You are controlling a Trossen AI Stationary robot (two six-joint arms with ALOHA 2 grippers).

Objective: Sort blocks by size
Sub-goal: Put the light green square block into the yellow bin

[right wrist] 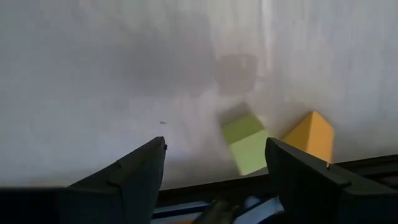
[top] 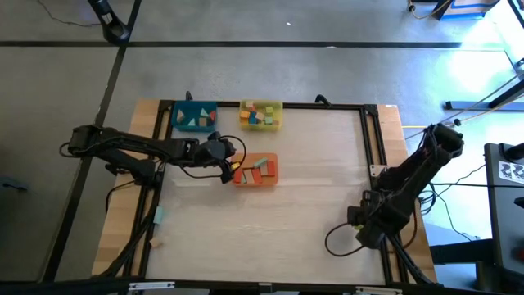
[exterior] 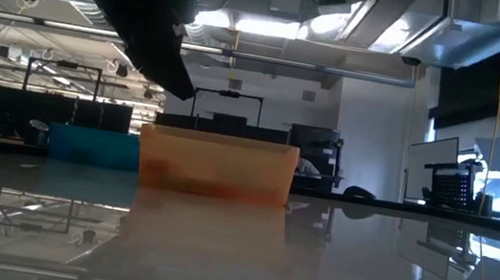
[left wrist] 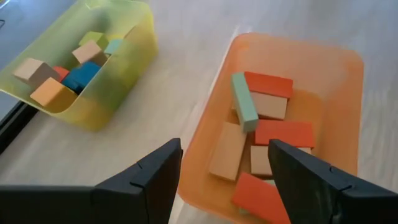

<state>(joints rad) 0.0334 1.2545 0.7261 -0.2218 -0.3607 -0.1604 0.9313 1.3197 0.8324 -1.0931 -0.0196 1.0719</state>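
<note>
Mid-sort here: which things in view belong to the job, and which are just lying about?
Job:
- blocks in the orange tray
- blocks in the yellow tray
- green block, orange block
- blue tray

Lying about:
- cables
- table frame

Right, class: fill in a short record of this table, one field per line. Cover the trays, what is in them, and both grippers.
Orange tray: holds flat red, natural wood and pale green blocks
Yellow tray: holds small mixed-colour blocks
Blue tray: holds a few blocks
Left gripper: open, empty, at the orange tray's left edge
Right gripper: open, empty, moving near the table's right edge
Loose blocks: a green cube and a yellow wedge ahead of the right gripper
</note>
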